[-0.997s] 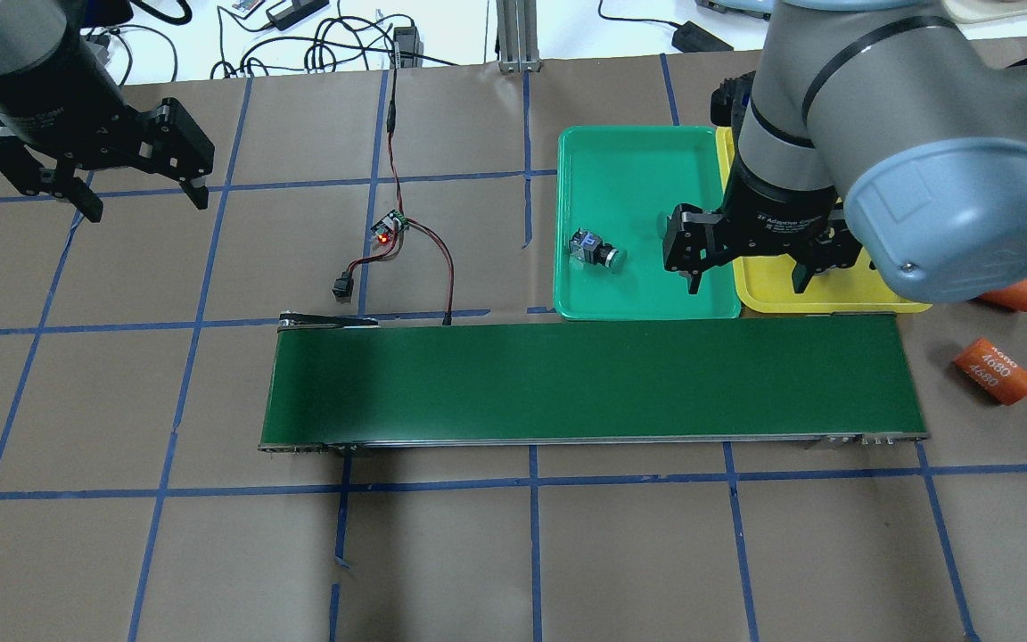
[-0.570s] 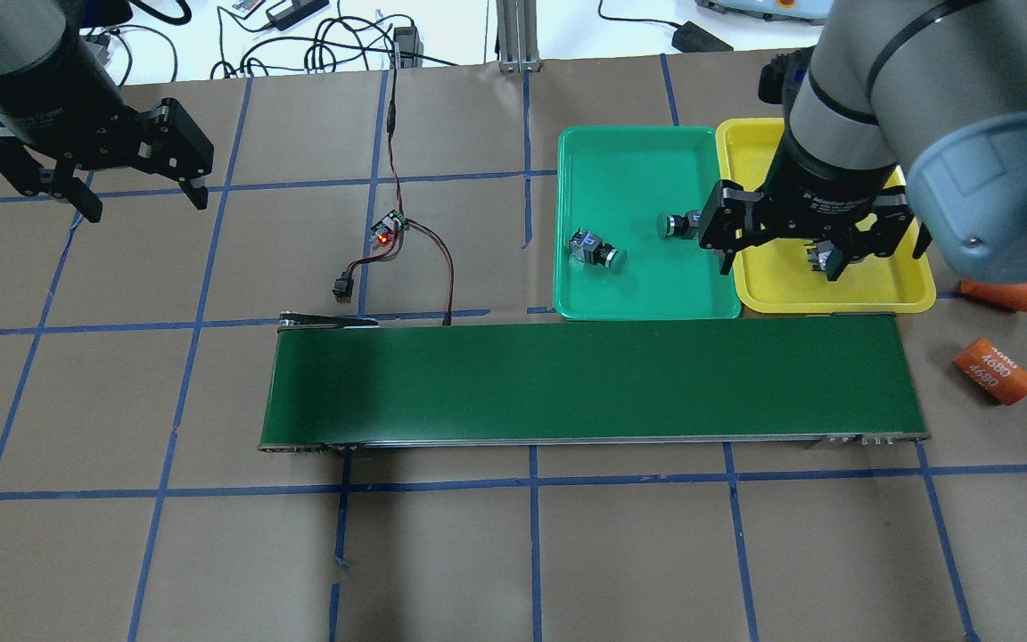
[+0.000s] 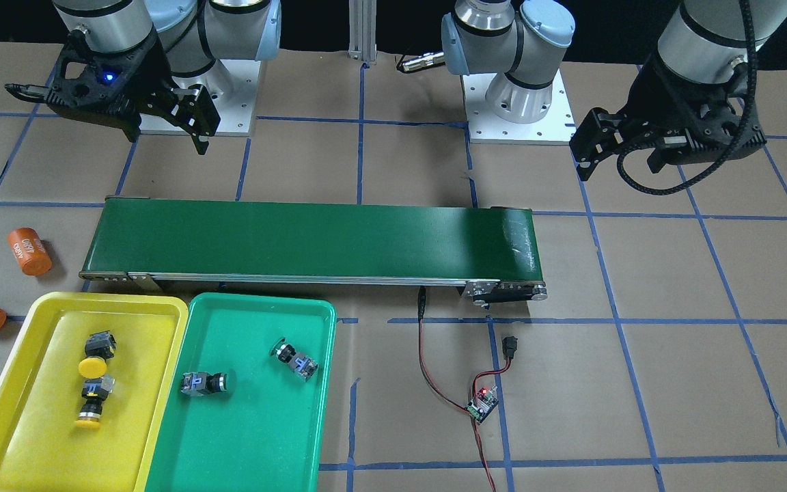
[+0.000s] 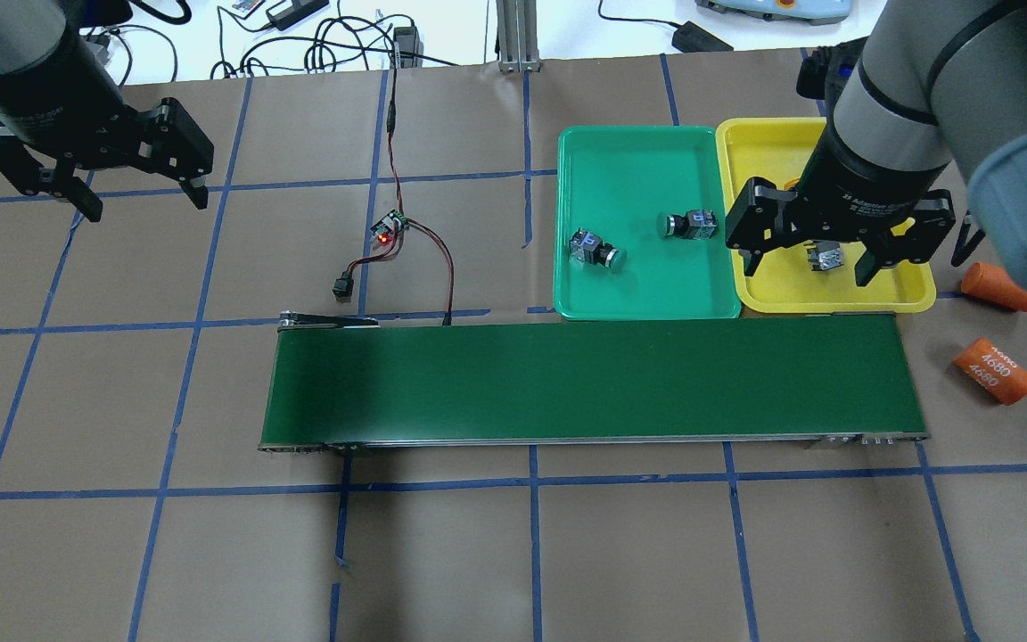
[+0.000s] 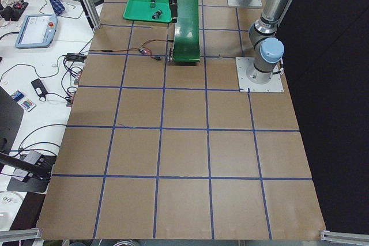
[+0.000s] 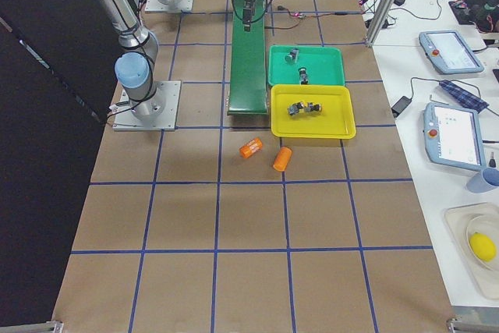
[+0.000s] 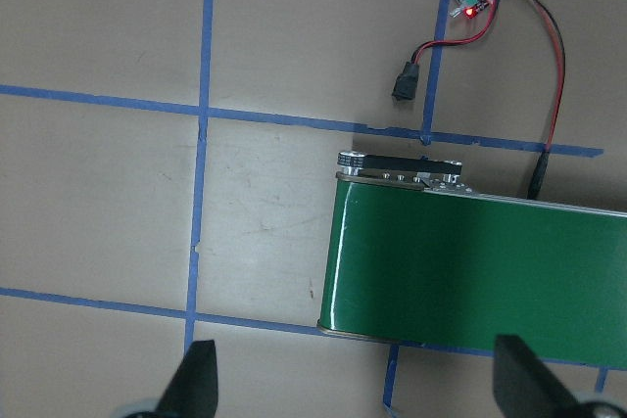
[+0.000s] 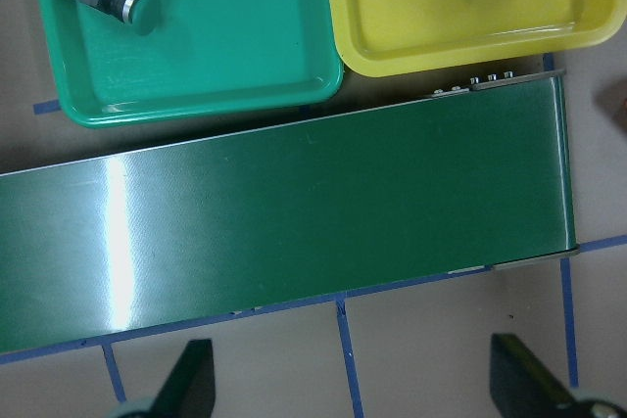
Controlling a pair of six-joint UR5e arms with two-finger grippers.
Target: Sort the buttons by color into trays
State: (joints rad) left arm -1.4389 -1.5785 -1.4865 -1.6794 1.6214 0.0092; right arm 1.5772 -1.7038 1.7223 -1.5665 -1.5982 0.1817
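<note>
1. Lower left in the front view: yellow tray holds 2 yellow buttons, green tray 2 green buttons.
2. Left claw, right claw: spread, empty.
3. Sorting looks done; only retreat remains.

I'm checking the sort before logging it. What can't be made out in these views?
Overhead: the right gripper covers much of the yellow tray; only one button body shows clearly.
Right wrist: the second button in the green tray is cut by the top edge.
Exterior left: buttons too small to count.
</note>
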